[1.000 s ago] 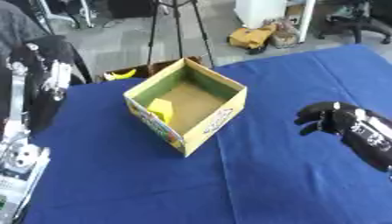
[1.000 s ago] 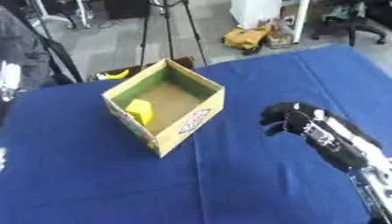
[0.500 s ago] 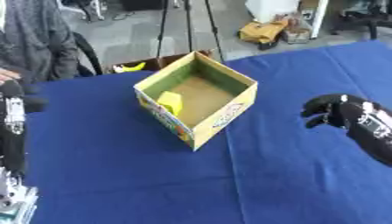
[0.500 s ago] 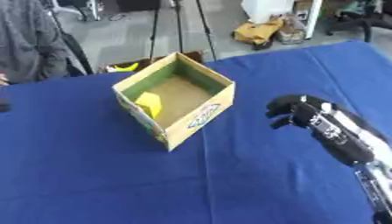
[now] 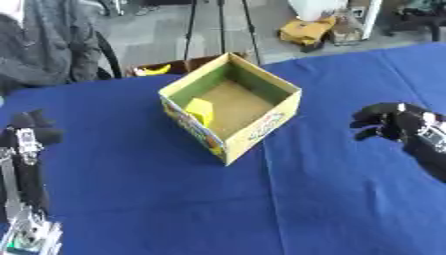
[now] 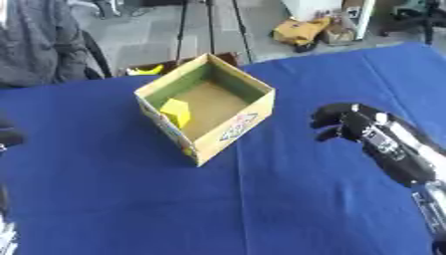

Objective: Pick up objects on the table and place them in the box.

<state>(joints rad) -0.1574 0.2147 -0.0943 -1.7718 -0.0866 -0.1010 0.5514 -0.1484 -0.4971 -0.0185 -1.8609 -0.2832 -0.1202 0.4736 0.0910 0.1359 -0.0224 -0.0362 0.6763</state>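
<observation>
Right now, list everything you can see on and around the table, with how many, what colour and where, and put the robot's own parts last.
box: one, yellow cardboard with a green inner wall, open top, on the cloth near the table's middle.
yellow object: one, yellow, inside the box against its left wall.
tablecloth: one, blue, covering the whole table.
tripod legs: one set, dark, on the floor beyond the table's far edge.
yellow item: one, yellow and black, on the floor at upper right.
seated person: one, grey clothing, at the table's far left edge, touching nothing.
left hand: one, black, at the left edge above the cloth, holding nothing.
right hand: one, black, fingers mostly open, right of the box, holding nothing.
</observation>
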